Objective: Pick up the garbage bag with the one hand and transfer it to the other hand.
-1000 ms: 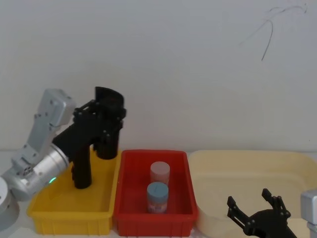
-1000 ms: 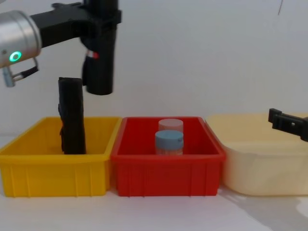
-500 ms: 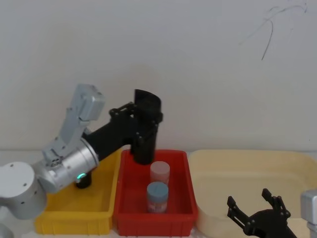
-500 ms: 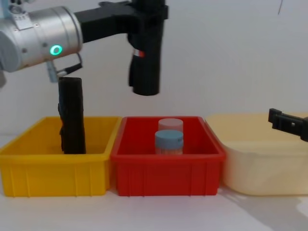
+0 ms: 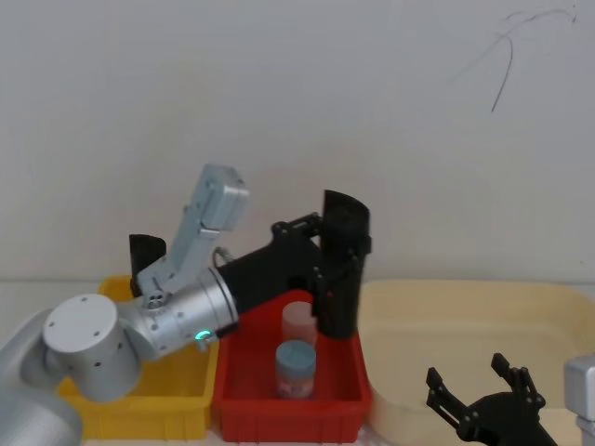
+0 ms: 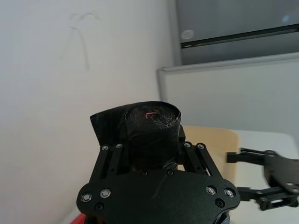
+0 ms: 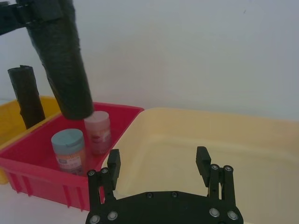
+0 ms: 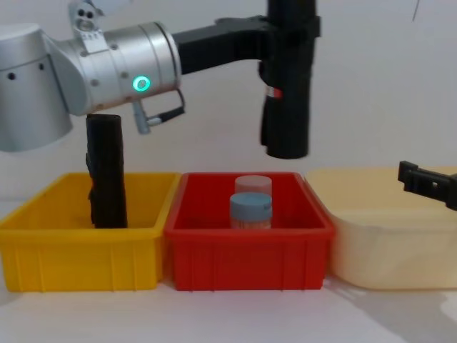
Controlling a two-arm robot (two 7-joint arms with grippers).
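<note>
The garbage bag (image 8: 288,93) is a black roll with a small red-and-white mark, held upright in the air over the right side of the red bin (image 8: 250,250). My left gripper (image 8: 289,28), on the green-lit arm, is shut on its upper part; the garbage bag (image 6: 152,126) sits between the gripper's fingers in the left wrist view. In the head view the garbage bag (image 5: 342,269) hangs near the cream tub's left rim. My right gripper (image 5: 482,386) waits low at the right, over the cream tub, open with nothing between its fingers (image 7: 114,163).
A second black roll (image 8: 107,171) stands in the yellow bin (image 8: 78,257) at the left. Two capped jars (image 8: 251,204) stand in the red bin. A wide cream tub (image 8: 385,243) fills the right side. A white wall is close behind.
My left arm has carried the garbage bag to the right, from above the yellow bin to above the red bin's right side. The right gripper has stayed still.
</note>
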